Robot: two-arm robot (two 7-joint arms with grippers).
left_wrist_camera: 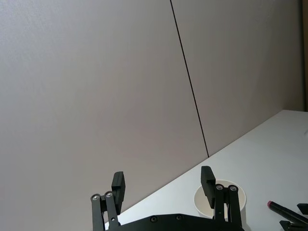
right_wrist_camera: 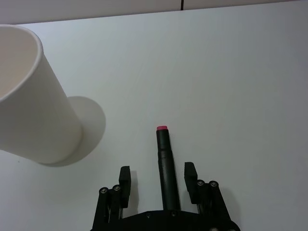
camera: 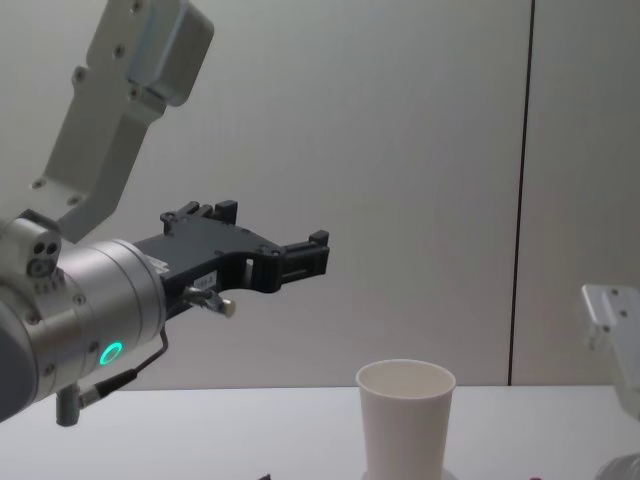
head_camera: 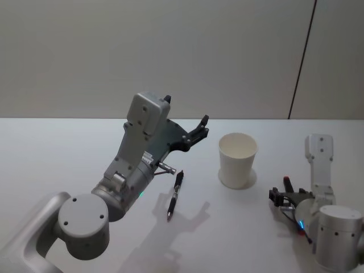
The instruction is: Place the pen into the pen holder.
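Standing upright: plain white pen holder (head_camera: 238,165)

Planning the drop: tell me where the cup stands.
Head view: the cup stands upright right of centre, between the pen lying to its left and the right gripper.

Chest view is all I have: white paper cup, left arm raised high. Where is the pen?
Observer: A slim black pen lies flat on the white table, to the robot's left of the white paper cup, apart from it.
Operator: Is the left pincer holding anything?
Observer: No, the left pincer is open and empty, up in the air.
Operator: And the right one?
Observer: The right pincer sits low by the table, open, with a second black pen with a pink end between its jaws, gaps on both sides.
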